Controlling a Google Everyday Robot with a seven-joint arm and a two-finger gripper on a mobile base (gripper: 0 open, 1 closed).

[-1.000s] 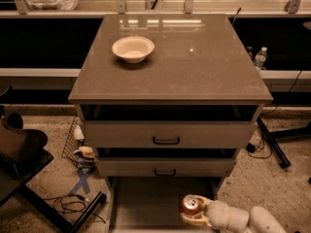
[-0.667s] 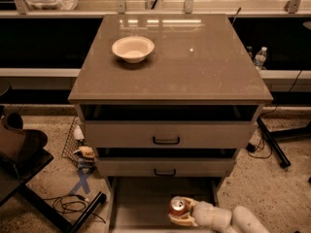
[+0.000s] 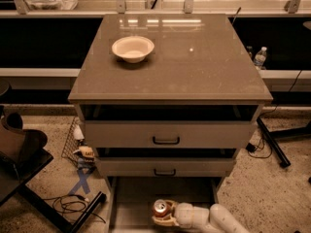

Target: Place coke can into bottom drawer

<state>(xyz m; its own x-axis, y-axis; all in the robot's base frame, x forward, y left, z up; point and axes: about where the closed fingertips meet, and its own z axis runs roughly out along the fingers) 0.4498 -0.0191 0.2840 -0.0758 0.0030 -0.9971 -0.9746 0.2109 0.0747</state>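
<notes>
From my station I see the gripper (image 3: 164, 212) low at the front of the cabinet, over the pulled-out bottom drawer (image 3: 133, 200). Its pale fingers (image 3: 162, 221) are clasped around the coke can (image 3: 160, 208), which sits between them with its silver top facing up. The can is over the drawer's grey floor, toward the middle and near the front (I can't tell whether its base touches the floor). The arm (image 3: 221, 221) reaches in from the lower right. Above, the two upper drawers (image 3: 167, 135) show their grey fronts and black handles, the top one slightly out. On the cabinet top (image 3: 194, 67) a white bowl (image 3: 132, 48) rests near the back left, well apart from the can.
</notes>
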